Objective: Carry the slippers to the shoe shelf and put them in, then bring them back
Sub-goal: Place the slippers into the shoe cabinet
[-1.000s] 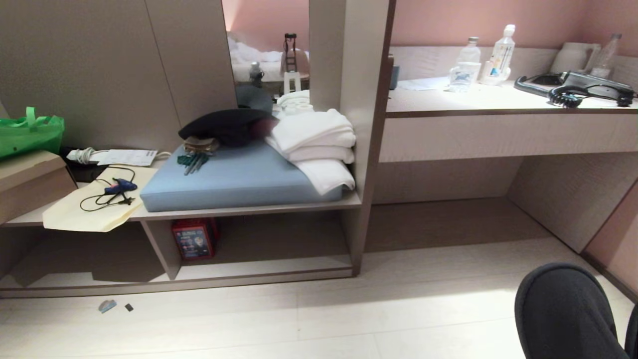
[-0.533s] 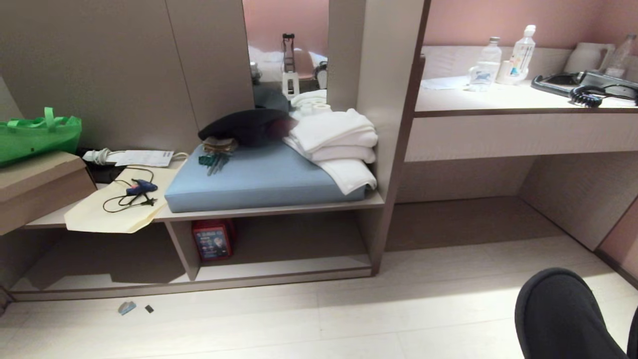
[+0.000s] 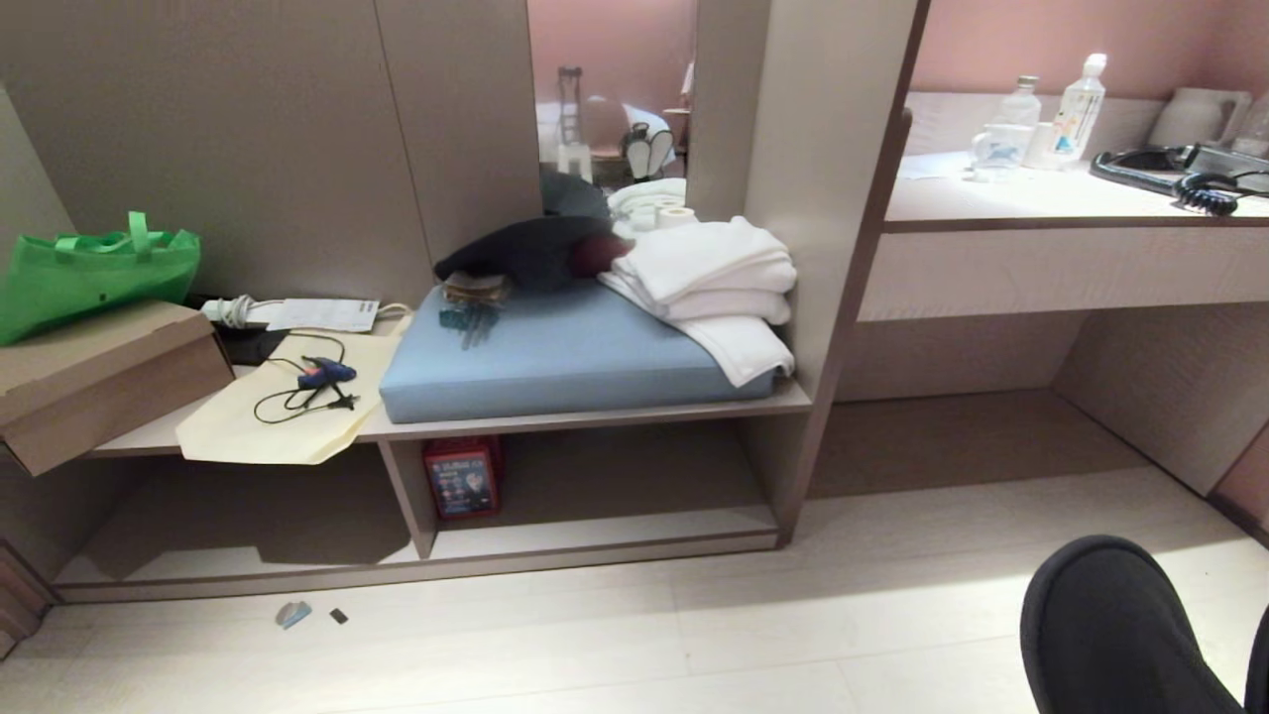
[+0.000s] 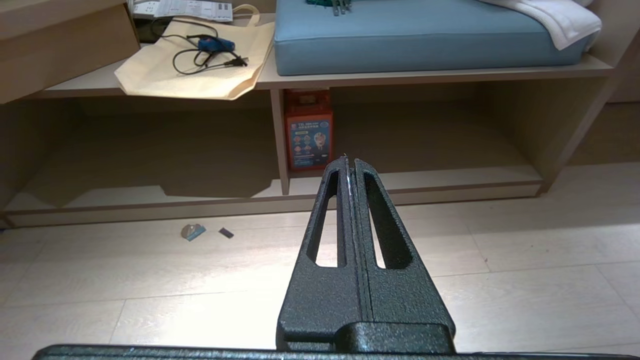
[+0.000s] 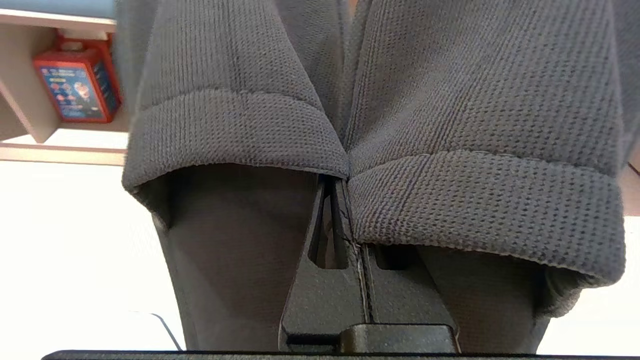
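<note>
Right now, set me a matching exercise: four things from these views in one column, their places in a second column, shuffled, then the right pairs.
Things:
1. slippers
2. red box
3. towels
4. green bag

Places:
A. on the blue cushion, against the upright panel
B. clamped in the right gripper
C. in the shoe shelf, beside the divider
D. on top of the cardboard box

Pairs: 1-B, 2-C, 3-A, 4-D
</note>
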Controlling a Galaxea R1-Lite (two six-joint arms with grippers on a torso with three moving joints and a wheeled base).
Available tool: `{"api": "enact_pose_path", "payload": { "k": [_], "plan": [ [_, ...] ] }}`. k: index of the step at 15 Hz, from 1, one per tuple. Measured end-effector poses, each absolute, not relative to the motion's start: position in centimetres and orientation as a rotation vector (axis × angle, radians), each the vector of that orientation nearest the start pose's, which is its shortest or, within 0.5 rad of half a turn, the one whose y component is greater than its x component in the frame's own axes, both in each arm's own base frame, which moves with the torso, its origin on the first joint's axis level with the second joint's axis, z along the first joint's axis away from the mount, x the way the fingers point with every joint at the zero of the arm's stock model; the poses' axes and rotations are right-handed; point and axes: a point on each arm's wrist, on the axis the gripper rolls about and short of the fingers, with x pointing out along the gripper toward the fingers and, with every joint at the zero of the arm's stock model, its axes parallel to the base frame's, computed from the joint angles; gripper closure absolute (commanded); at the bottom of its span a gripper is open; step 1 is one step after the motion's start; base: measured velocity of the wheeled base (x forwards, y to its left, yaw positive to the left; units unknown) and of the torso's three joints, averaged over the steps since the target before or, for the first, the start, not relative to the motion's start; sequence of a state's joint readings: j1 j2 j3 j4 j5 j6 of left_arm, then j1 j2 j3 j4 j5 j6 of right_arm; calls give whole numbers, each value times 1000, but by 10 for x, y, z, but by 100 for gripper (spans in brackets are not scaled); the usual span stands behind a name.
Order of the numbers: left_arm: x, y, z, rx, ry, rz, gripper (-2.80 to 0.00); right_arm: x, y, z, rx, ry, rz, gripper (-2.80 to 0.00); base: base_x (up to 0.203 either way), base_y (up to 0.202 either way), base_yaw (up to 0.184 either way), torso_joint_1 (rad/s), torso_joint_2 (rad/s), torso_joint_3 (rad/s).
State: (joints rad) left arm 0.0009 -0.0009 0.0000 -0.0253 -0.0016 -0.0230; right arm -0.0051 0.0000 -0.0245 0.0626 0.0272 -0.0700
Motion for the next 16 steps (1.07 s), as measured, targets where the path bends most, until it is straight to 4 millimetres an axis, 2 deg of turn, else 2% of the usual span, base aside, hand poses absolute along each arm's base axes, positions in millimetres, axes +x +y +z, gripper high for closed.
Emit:
{"api": "enact_pose_path", "payload": {
  "k": [8, 13, 16],
  "plan": [
    [-23, 0, 78, -23, -26, -1, 0, -25, 1, 76, -70, 37, 23, 0, 0, 0, 0, 0, 0, 0],
    [-23, 0, 78, -22, -26, -2, 0, -25, 1, 76, -71, 37, 22, 0, -2, 2, -121, 3, 2, 3],
    [-23, 0, 78, -23, -27, -1, 0, -25, 1, 76, -72, 37, 24, 0, 2, 2, -26, 1, 1, 1]
  ]
}}
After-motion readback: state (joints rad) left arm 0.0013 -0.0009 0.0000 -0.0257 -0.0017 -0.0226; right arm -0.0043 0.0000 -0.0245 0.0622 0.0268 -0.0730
